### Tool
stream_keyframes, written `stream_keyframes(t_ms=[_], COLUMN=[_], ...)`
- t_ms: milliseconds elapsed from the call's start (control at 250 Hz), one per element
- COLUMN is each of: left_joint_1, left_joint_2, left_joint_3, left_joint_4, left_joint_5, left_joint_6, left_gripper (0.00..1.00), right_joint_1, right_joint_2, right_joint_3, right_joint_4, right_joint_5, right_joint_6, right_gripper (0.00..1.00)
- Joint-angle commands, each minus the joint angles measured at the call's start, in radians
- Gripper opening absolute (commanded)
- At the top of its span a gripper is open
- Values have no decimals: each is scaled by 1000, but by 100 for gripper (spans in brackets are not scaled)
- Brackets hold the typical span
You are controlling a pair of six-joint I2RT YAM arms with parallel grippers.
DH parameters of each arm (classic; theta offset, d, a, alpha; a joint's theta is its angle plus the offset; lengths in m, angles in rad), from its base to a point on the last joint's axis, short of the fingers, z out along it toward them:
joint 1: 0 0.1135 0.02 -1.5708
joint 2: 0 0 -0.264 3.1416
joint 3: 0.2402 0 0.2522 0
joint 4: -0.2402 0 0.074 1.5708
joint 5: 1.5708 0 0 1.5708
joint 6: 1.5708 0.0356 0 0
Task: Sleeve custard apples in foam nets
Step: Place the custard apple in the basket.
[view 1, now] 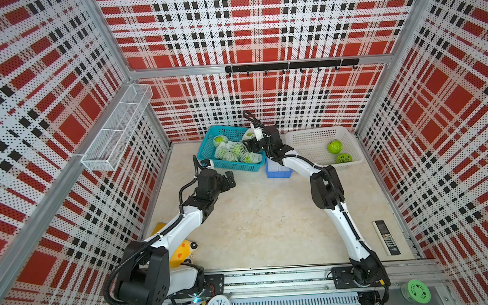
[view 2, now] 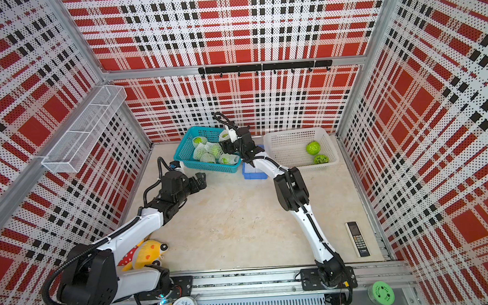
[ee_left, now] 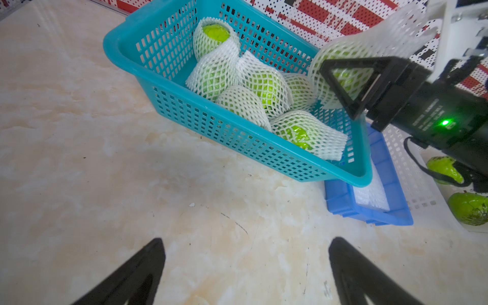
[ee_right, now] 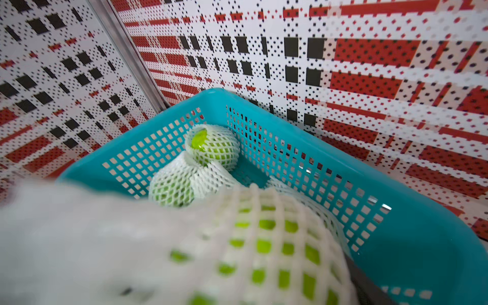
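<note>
Between the jaws of the right pincer (view 1: 251, 142), clamped, sits a custard apple (ee_right: 264, 245) in its foam net (ee_left: 351, 47), just above the teal basket (ee_left: 116, 45); the left pincer (ee_left: 247, 239) gapes empty over the desk (view 1: 269, 215)

Walls (view 1: 259, 29): perforated plaid panels, red, black, white. Counter (view 1: 269, 220): beige marble-look. Black hook rail (view 1: 290, 65), beyond right claw (view 1: 249, 145).
</note>
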Motion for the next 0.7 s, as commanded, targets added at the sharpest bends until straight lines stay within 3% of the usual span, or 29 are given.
stream_keyframes(t_ms=[0, 252, 432, 696], left_joint_1=[6, 15, 26, 34], left_joint_2=[11, 10, 0, -32], left_joint_3=[15, 17, 13, -3], left_joint_4=[26, 26, 24, 24], left_joint_5=[-13, -6, 1, 6], left_joint_6=[-4, -23, -35, -52], left_gripper=[99, 99, 100, 100], right_joint_1=[-4, -4, -4, 3], right_joint_2=[16, 6, -42, -202], right_joint_3=[-11, 0, -39, -216], right_joint_4=[90, 17, -24, 9], right_joint_5=[15, -23, -47, -75], right_joint_6=[-62, -86, -95, -131], right_gripper=[82, 100, 100, 100])
